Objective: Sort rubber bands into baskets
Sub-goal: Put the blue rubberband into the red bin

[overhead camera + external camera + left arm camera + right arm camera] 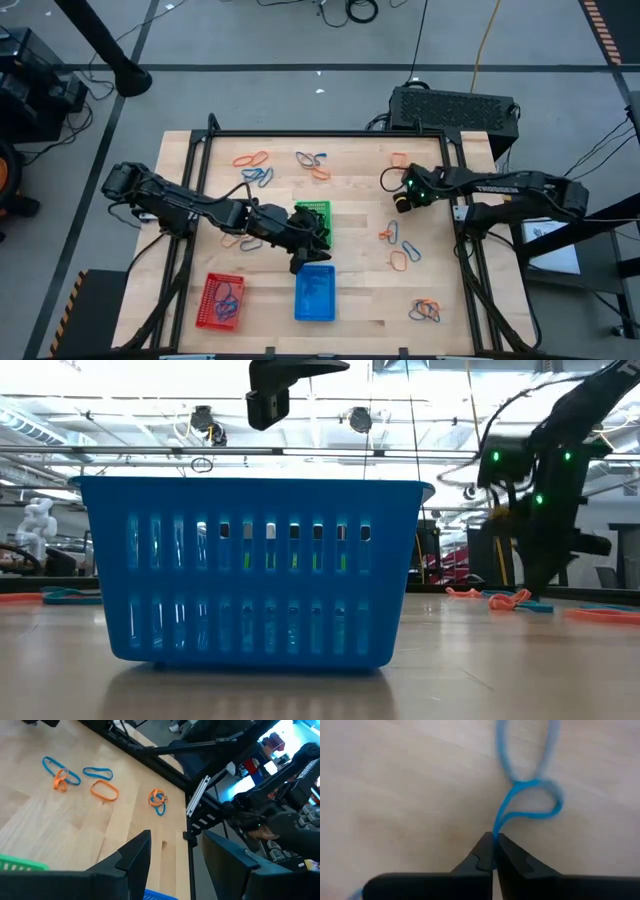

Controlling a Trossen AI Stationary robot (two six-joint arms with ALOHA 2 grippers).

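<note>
Three baskets sit near the table's middle and near edge: green (316, 212), blue (315, 293) (250, 570) and red (221, 300). My left gripper (303, 258) (180, 865) hangs open over the gap between the green and blue baskets, with nothing between its fingers. My right gripper (399, 204) (494, 851) points steeply down at the table's right part, shut on a blue rubber band (530, 800). The band is twisted into a figure of eight. Loose orange and blue rubber bands (398, 245) (102, 787) lie flat on the wood nearby. My right gripper pinches a single strand of the blue rubber band (495, 836) between its two fingertips, at the end of the band's nearer loop. The fingers come from above, pointing steeply down. The rest of the band lies on the table beyond the fingertips, slack and twisted.
More orange and blue bands lie along the far side (255, 160) (313, 163) and at the near right (425, 310). Blue bands lie in the red basket (228, 298). Black frame rails (460, 250) border the board. A black box (450, 105) stands beyond the far edge.
</note>
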